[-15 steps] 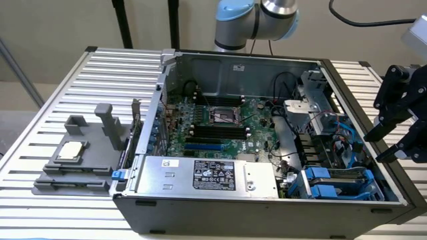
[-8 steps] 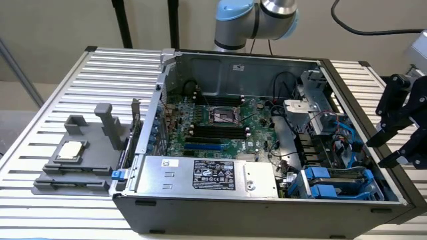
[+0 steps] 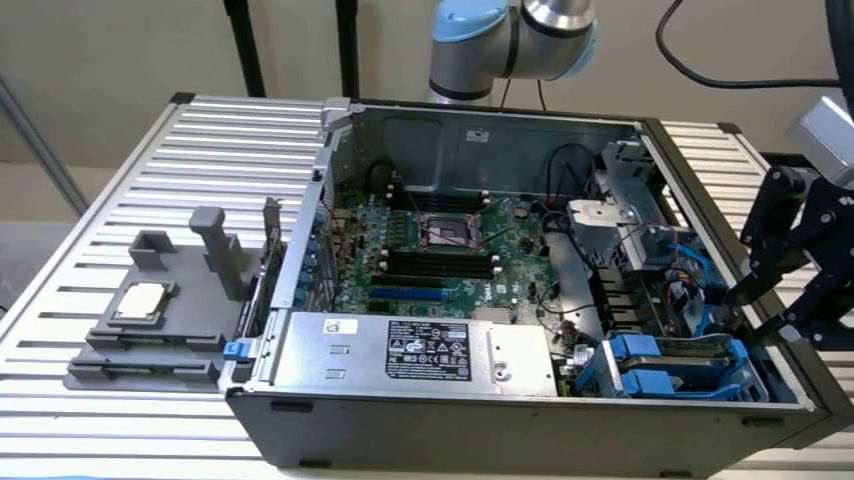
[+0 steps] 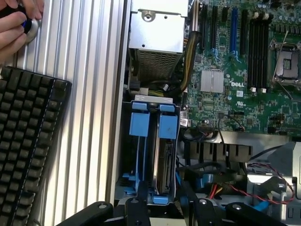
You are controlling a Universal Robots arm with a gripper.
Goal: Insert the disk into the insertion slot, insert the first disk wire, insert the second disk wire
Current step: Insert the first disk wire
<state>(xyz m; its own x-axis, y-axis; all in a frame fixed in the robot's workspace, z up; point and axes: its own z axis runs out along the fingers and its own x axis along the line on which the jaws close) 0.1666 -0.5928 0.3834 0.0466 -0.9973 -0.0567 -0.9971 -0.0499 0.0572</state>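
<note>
Disk [image 4: 164, 162] sits in slot [image 4: 128, 141], case [image 3: 534, 440] corner.
Fingers [image 4: 141, 201] spread apart, holding nothing, just over slot end.

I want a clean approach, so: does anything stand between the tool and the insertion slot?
Nothing visible does. The open tool hangs close to the insertion slot with only clear air between them. The cables lie beside the cage, not across its opening.

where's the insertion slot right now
The insertion slot sits in the computer case's near corner on the exterior view's right, directly beside the silver power supply.
</note>
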